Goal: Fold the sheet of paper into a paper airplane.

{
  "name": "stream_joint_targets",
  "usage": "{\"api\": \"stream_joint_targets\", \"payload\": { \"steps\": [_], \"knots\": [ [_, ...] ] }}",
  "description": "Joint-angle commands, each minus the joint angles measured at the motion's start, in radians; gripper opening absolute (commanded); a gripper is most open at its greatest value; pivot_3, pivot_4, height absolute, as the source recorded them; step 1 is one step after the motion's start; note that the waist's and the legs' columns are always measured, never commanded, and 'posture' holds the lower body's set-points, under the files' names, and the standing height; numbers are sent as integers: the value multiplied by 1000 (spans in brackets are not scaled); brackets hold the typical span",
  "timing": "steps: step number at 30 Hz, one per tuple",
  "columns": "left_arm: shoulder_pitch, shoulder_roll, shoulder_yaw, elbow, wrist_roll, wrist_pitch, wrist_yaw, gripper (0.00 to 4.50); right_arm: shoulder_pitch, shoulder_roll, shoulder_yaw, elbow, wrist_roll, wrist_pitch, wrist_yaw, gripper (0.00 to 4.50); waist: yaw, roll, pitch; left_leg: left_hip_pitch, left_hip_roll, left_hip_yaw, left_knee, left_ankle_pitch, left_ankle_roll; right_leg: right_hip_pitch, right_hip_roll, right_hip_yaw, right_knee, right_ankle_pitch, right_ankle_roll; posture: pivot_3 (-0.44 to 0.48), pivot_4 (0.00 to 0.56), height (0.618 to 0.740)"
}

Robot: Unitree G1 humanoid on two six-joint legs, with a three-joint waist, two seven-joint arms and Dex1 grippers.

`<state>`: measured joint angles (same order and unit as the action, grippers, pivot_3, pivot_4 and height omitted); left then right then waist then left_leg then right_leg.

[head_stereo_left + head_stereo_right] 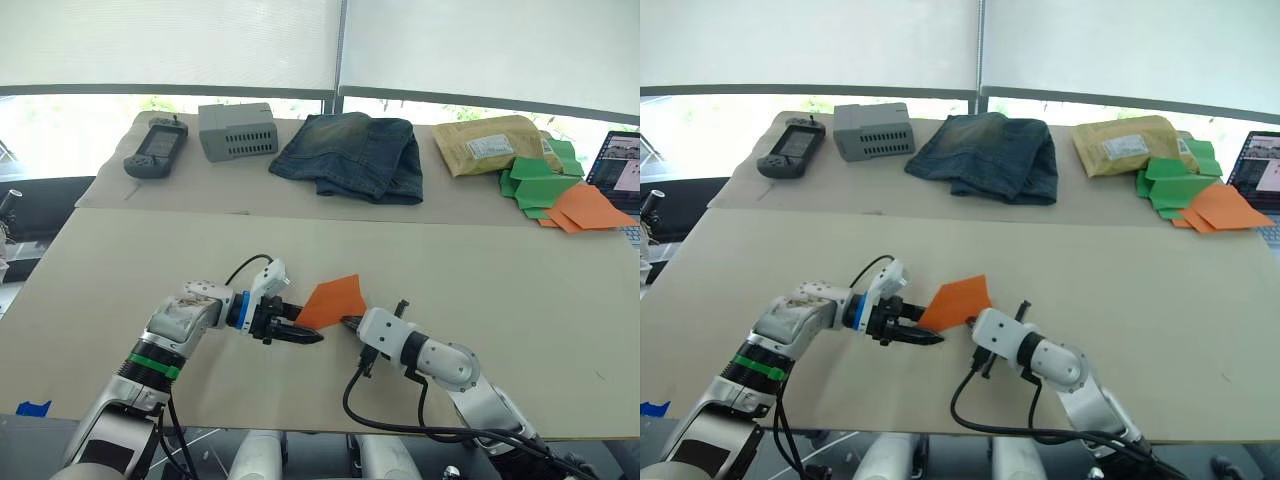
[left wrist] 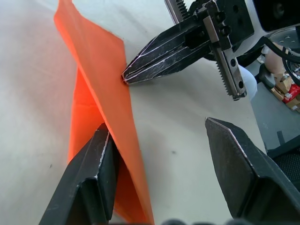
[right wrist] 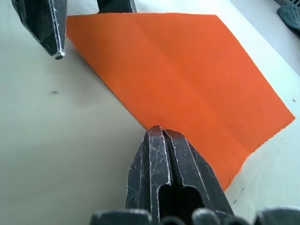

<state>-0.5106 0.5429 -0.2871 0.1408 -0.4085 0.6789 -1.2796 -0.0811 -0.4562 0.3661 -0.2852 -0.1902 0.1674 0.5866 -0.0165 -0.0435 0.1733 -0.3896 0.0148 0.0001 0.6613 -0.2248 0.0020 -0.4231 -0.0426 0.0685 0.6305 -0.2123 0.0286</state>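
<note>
While the fold is well along, both arms meet at one spot near the front middle of the tan table point(image 1: 520, 300):

Sheet: the bright orange, folded sheet of paper point(image 1: 333, 299) lies on the tabletop between the two grippers, well apart from the things along the far edge.

Left claw: the left gripper point(image 1: 303, 336), with two black fingers, stands wide apart at the sheet's near-left corner; one finger point(image 2: 89, 180) sits against a raised flap, the other clear of the paper, holding nothing. That looks like a finger slipped in to lift or steady the edge.

Right claw: the right gripper point(image 3: 161, 136) has its fingers pressed flat together, the tip touching the sheet's near edge. Whether paper is pinched between them cannot be told; it seems to pin the edge so the sheet does not slide.

Look of the sheet: a straight centre crease shows, one side is tilted up off the table, and the nose folds are already made.

Far edge: a pile of green and orange folded papers point(image 1: 560, 190) and folded blue jeans point(image 1: 352, 155).
</note>
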Motion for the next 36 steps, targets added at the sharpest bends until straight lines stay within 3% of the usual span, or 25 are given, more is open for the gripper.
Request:
{"api": "stream_joint_targets", "payload": {
  "steps": [1, 9, 10, 17, 18, 27, 36],
  "knots": [
    [-15, 4, 72, -9, -13, -22, 35, 2932, -6, -12, 23, 44, -22, 36, 27, 83, -1, 0, 0, 0, 0, 0, 0, 0, 0, 0, 0, 0, 0, 0, 0, 0, 150, 728],
    [24, 25, 259, -73, -59, -49, 139, 2932, -40, -3, 39, 90, -12, 43, 60, 83, -10, 0, 0, 2, 1, 0, 0, 0, 0, 1, 1, 0, 1, 0, 0, 0, 150, 728],
    [42, 33, 274, -111, -78, -32, 139, 2400, -43, -1, 40, 95, -12, 41, 62, 0, -11, -1, 0, 2, 1, 0, 0, 0, 0, 1, 1, 0, 1, 0, 0, 0, 150, 728],
    [191, 81, 221, -349, -74, -49, 142, 125, -55, -2, 48, 118, -13, 34, 75, 0, -24, -1, -1, 2, 2, 0, 0, 0, 0, 1, 0, 0, 1, 0, 0, 0, 150, 728],
    [201, 69, 212, -352, -65, -55, 164, 29, -57, -1, 49, 120, -14, 33, 75, 0, -24, -1, -1, 3, 1, 0, 0, 0, 0, 2, 0, 0, 1, 0, 0, 0, 150, 728],
    [246, 33, 102, -246, 81, -206, 235, 29, -53, -10, 39, 113, -17, 28, 66, 0, -24, -2, -3, 4, 1, 0, 0, 0, 0, 2, 0, 0, 1, 0, 0, 0, 150, 728],
    [281, 39, 73, -172, 146, -288, 254, 29, -116, -11, -77, 46, 98, 65, 101, 0, -21, -2, -3, 4, 1, 1, 0, 0, 0, 2, 0, 0, 1, 0, 0, 0, 150, 728]
  ]
}}
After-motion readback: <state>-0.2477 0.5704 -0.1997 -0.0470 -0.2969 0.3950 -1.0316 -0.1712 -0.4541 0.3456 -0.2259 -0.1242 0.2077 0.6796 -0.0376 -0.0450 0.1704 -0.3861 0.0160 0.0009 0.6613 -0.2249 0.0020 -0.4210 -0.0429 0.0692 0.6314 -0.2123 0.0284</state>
